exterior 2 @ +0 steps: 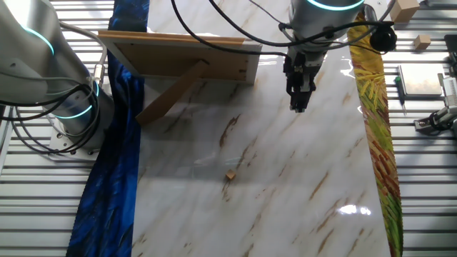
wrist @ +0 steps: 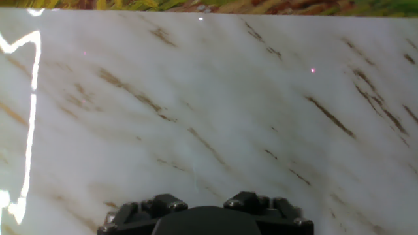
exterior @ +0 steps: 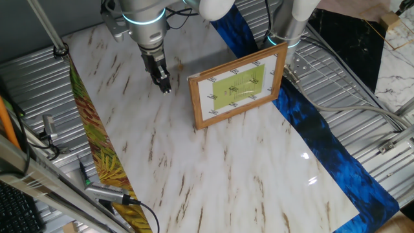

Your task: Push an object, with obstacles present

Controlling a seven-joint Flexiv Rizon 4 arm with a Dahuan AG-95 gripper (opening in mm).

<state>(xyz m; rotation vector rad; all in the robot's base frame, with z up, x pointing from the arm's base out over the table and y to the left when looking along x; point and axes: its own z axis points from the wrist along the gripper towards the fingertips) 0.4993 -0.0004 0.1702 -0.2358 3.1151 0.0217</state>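
The object [exterior 2: 230,175] is a tiny wood-coloured nub lying alone on the marble sheet; in one fixed view it is a faint speck [exterior: 181,65] behind my hand. My gripper [exterior 2: 298,106] points straight down with its fingers wide apart and its tip well above the sheet [exterior: 165,87], well apart from the nub, holding nothing. The obstacle, a light-wood picture frame [exterior: 236,87] with a yellow-green picture, stands upright on its prop; the other fixed view shows its back [exterior 2: 178,53]. The hand view shows only bare marble, an edge of leaf-print cloth and the gripper's base.
A yellow leaf-print cloth strip [exterior: 97,155] [exterior 2: 375,121] borders one side of the sheet, a blue cloth [exterior: 323,149] [exterior 2: 114,178] the other. A second arm's base [exterior 2: 64,93] stands beyond the blue cloth. Ribbed metal tabletop surrounds the sheet.
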